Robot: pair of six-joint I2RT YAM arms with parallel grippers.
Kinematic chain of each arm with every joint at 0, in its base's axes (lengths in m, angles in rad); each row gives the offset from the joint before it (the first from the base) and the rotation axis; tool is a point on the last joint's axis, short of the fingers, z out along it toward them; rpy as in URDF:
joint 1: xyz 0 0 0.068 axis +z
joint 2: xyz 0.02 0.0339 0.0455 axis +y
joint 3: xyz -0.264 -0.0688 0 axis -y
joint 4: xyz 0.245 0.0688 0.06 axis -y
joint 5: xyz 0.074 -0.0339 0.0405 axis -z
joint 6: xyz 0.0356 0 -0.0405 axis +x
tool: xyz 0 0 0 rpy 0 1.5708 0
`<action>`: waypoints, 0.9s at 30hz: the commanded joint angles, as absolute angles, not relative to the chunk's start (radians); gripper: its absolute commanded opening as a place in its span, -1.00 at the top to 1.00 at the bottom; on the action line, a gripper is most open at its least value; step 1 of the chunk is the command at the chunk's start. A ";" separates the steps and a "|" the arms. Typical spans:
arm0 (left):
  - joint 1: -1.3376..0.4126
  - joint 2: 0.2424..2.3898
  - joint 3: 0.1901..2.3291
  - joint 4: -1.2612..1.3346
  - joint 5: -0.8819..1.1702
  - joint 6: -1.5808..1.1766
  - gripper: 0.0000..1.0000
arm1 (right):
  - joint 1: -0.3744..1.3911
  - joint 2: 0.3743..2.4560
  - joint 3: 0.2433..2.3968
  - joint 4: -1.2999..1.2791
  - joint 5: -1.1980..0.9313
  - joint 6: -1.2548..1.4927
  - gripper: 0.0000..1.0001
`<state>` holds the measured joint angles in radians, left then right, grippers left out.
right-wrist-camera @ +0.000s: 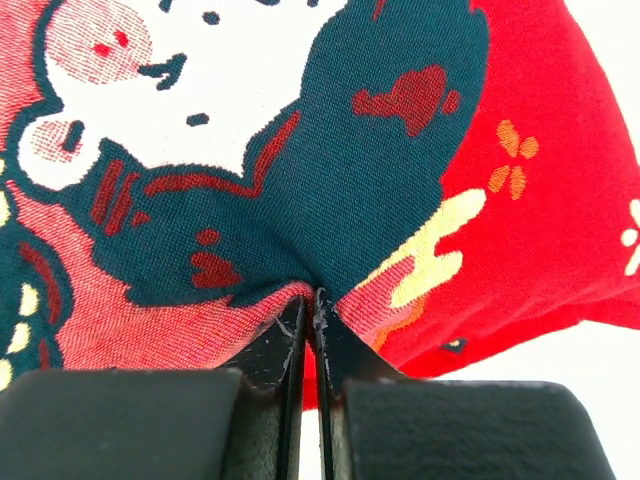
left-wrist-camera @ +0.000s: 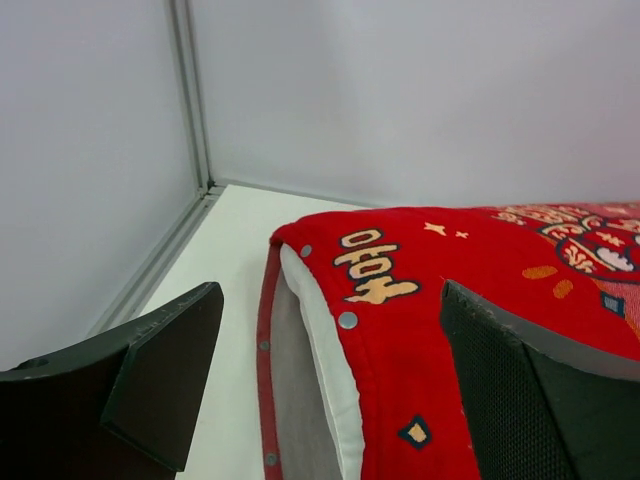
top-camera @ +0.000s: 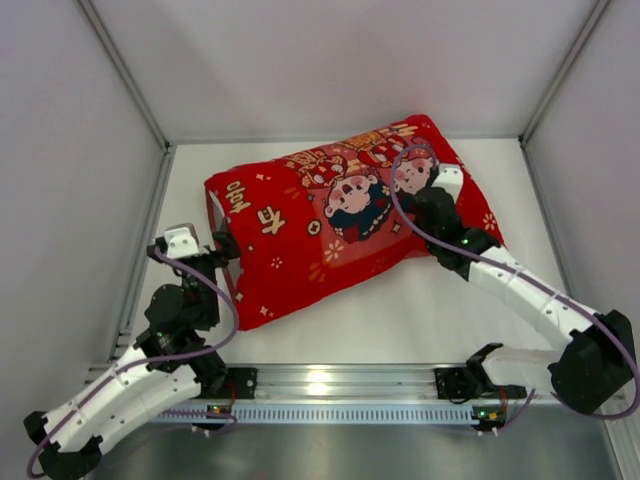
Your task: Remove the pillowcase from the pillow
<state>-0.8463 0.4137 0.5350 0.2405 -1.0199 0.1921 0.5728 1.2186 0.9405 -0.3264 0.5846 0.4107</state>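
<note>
The left fingers (top-camera: 224, 250) are spread wide and hold nothing. One finger hangs over the bare white table (left-wrist-camera: 240, 230). The other is over the red top of the pillowcase (left-wrist-camera: 470, 250), and I cannot tell whether it touches the cloth. Between them lies the open end of the pillowcase. A strip of the white pillow (left-wrist-camera: 320, 330) shows inside the mouth, and small round snap buttons (left-wrist-camera: 347, 320) run along its hem.

The right fingers (right-wrist-camera: 310, 310) are pressed together on a small fold of the pillowcase. They pinch it where the dark blue part of a printed cartoon child meets the red ground, and the cloth rises into a little ridge at their tips. Gold marks and small flowers lie just beyond, to the right of the pinch.

From above, the pillowcase lies slanted across the table and covers nearly all of the pillow. Its open end is at the left fingers, and the right fingers are on top of it near the closed end. Beyond both pairs of fingers stand the plain grey walls (top-camera: 330, 60).
</note>
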 commanded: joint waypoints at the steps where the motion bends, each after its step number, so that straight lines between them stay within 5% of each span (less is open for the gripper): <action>1: -0.851 0.454 0.566 0.196 -0.940 0.163 -0.85 | 0.561 1.164 0.966 -0.379 0.566 0.373 1.00; 2: -0.851 0.463 0.572 0.189 -0.937 0.160 -0.85 | 0.574 1.158 0.971 -0.374 0.545 0.365 1.00; 5: -0.851 0.474 0.580 0.173 -0.933 0.152 -0.84 | 0.647 1.138 0.974 -0.348 0.486 0.328 0.54; 8: -0.851 0.463 0.580 0.178 -0.948 0.152 -0.84 | 0.789 1.129 1.008 -0.350 0.532 0.302 -0.28; 10: -0.851 0.450 0.575 0.193 -0.978 0.158 -0.84 | 0.872 1.144 1.043 -0.365 0.586 0.304 -0.46; 20: -0.851 0.341 0.526 0.325 -1.110 0.227 -0.82 | 1.297 1.423 1.262 -0.308 0.666 0.364 -0.57; 27: -0.851 0.313 0.514 0.365 -1.138 0.262 -0.82 | 1.436 1.705 1.436 -0.299 0.637 0.431 -0.58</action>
